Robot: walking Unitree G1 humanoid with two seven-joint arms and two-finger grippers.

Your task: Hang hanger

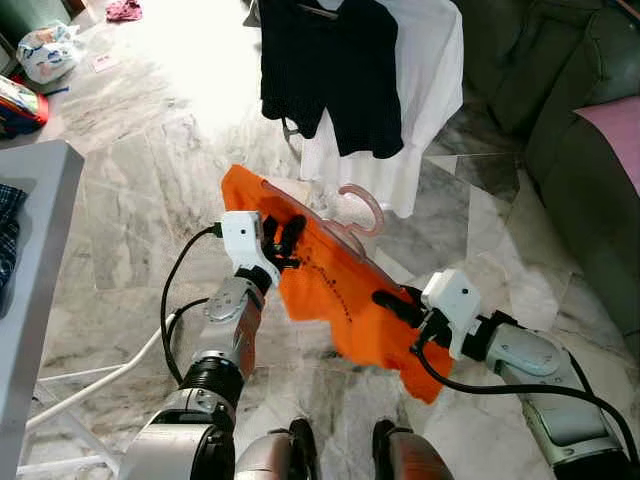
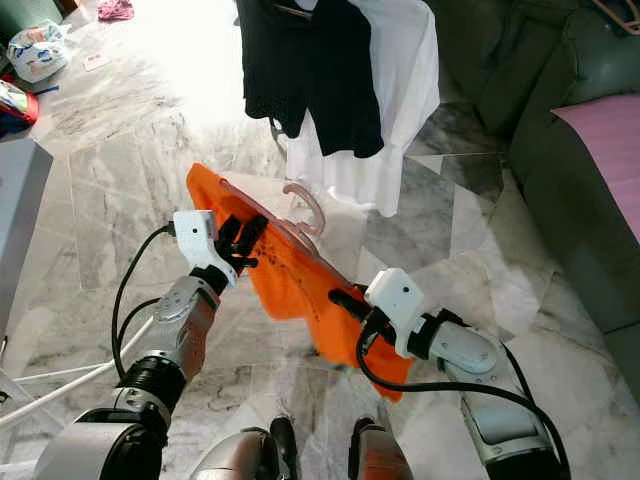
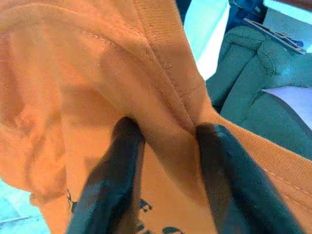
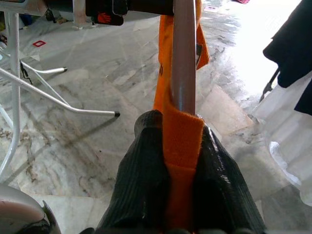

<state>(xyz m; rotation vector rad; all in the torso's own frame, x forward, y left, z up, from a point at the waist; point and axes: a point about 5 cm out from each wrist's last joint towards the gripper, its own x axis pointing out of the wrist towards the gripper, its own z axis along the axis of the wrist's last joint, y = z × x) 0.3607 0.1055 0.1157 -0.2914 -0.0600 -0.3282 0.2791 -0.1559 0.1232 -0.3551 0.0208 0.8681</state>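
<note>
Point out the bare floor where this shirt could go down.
Bare marble floor lies between the grey table edge and the hanging clothes. Another patch borders the green sofa. It is crowded under the orange shirt, held by left hand and right hand.

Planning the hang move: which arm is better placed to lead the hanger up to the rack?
Left, probably. The left claw grips the orange shirt closer to the pink hook and the hanging clothes; the right claw holds the lower, farther end.

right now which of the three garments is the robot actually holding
The orange shirt, stretched on a pink hanger between the left gripper and right gripper. The black top and white shirt hang ahead, untouched.
</note>
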